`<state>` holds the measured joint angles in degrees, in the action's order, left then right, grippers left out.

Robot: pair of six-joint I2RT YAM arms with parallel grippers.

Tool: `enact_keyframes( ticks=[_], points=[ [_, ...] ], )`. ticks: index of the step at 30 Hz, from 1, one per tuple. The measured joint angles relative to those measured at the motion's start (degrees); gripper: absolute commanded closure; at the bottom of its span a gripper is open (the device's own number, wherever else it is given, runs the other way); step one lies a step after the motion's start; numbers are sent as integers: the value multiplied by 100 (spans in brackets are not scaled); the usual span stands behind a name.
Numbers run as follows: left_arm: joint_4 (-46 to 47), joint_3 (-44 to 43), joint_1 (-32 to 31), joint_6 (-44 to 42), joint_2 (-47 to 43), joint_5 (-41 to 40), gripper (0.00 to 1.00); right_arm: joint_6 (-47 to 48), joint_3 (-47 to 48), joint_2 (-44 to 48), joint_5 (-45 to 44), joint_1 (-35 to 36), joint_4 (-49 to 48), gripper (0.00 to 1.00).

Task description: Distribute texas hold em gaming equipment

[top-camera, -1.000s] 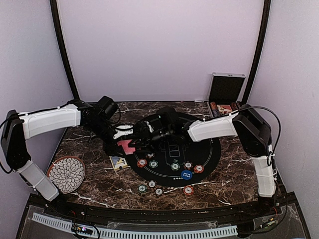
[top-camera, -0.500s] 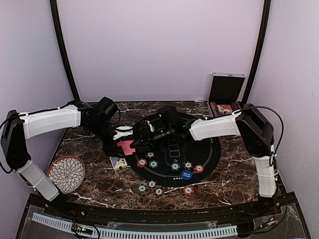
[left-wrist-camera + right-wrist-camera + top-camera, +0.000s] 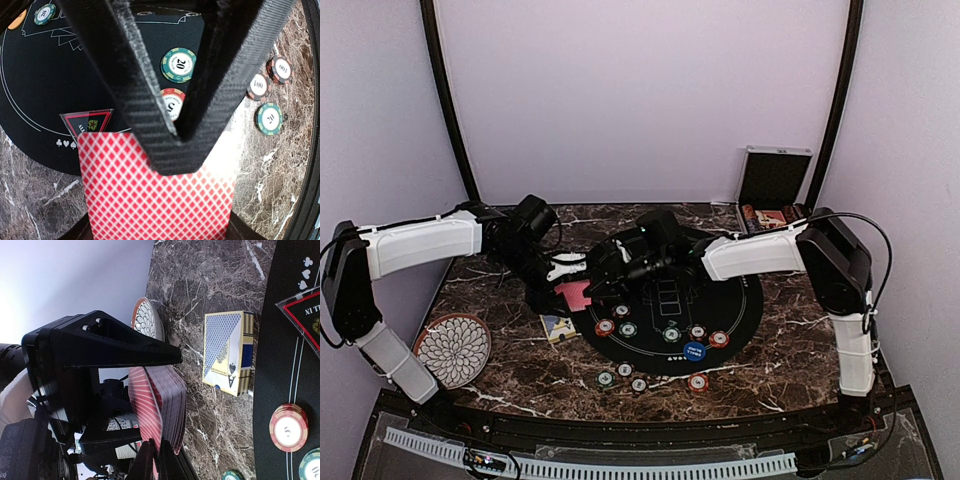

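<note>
My left gripper is shut on a deck of red-backed playing cards, held above the table's left-middle; its fingers grip the deck at its sides. My right gripper has reached across to that deck and, in the right wrist view, my right gripper is pinched on the edge of the top card. Small red, green and white poker chips and a blue button disc lie on the black round mat. More chips sit in front of the mat.
A blue card box lies on the marble left of the mat. The flower-patterned plate is at the front left. The chip case stands open at the back right corner. The right arm crosses over the mat's back half.
The right gripper's fingers have closed onto the top card of the deck. The right forearm has shifted slightly. The left arm and the deck have stayed put.
</note>
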<state>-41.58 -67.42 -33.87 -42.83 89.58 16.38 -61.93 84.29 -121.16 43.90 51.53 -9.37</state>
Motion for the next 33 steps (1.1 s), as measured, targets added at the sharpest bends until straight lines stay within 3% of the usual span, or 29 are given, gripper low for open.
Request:
enact_keyframes(
  ticks=[3, 33],
  points=[
    [2, 9, 13, 2, 0, -7, 92, -33, -22, 2, 7, -7, -46, 100],
    [92, 155, 190, 44, 0, -118, 100, -181, -402, 367, 407, -568, -431, 100]
  ],
)
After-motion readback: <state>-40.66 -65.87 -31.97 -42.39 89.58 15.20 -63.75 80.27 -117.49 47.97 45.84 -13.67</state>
